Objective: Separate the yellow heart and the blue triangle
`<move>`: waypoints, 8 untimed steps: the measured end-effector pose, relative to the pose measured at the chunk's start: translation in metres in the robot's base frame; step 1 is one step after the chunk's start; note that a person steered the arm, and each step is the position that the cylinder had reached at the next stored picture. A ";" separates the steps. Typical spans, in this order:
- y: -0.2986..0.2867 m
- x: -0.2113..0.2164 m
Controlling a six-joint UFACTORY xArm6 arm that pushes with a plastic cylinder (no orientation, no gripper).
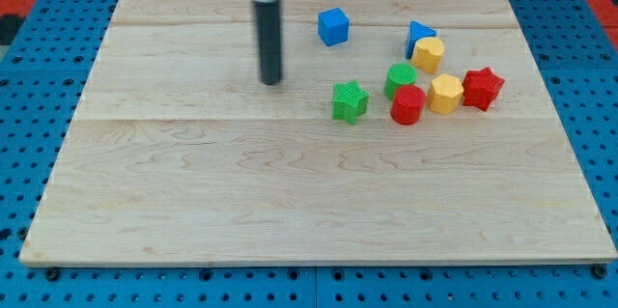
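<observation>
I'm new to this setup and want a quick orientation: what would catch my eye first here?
The dark rod coming down from the view's top, with my tip moving over bare board left of all the blocks. Then the tight cluster at the view's right, where the yellow heart touches the blue triangle, with a green star and a red star at its edges.

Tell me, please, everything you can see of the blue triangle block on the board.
The blue triangle is a small solid block, matte blue, plastic by its look. It lies flat on the wooden board, near the view's top right. One corner points to the view's right. Its lower right side meets the yellow heart, which hides part of it; they seem to touch. My tip is well off to the view's left, touching nothing.
</observation>
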State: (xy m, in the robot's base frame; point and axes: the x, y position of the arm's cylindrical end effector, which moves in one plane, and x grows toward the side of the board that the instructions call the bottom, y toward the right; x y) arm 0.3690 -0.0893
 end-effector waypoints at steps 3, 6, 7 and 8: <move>-0.046 -0.105; -0.027 -0.133; -0.029 -0.129; -0.030 -0.095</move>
State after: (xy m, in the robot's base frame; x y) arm 0.2738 -0.1189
